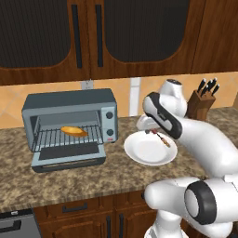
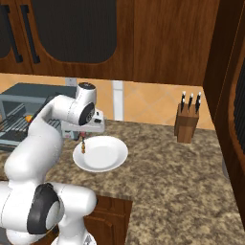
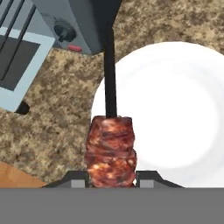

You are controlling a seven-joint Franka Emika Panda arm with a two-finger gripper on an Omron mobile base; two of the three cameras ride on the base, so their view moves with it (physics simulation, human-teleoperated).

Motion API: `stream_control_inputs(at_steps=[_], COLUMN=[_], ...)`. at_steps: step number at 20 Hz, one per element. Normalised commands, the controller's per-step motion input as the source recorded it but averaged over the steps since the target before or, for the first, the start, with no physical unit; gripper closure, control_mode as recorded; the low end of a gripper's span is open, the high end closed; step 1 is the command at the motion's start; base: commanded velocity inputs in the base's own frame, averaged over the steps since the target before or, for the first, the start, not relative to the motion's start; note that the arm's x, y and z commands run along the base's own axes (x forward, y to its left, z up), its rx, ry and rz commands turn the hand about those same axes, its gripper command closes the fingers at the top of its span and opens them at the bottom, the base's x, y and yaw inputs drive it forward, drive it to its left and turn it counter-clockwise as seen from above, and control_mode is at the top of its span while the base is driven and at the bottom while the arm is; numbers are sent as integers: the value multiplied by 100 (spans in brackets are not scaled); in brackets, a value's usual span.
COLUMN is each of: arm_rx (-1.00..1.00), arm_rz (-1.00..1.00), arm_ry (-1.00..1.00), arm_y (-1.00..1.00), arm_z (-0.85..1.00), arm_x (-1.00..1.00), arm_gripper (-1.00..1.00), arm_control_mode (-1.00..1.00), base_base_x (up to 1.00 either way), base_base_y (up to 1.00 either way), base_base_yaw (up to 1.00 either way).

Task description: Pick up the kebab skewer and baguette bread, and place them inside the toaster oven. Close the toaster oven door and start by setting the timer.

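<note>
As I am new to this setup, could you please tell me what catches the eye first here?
The hand is shut on the kebab skewer, holding it over the white plate on the granite counter. To the left, the toaster oven stands with its door dropped open and the baguette bread already lying on the wire rack inside.

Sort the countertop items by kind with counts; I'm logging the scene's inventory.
Food: 2, the baguette bread and the kebab skewer held in the pincer
Appliances: 1, the toaster oven
Dishes: 1, the white plate
Knife blocks: 1
Total: 5
</note>
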Motion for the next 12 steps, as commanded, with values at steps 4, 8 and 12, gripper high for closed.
stream_control_inputs(at_steps=[4,8,12], arm_rx=[-2,-4,-1], arm_rz=[45,34,54], arm_ry=[0,0,-3], arm_y=[51,69,61], arm_z=[41,13,2], arm_x=[-52,-35,2], arm_gripper=[100,100,100], arm_control_mode=[-100,-100,-100], base_base_x=[0,0,0], base_base_y=[0,0,0], base_base_yaw=[0,0,0])
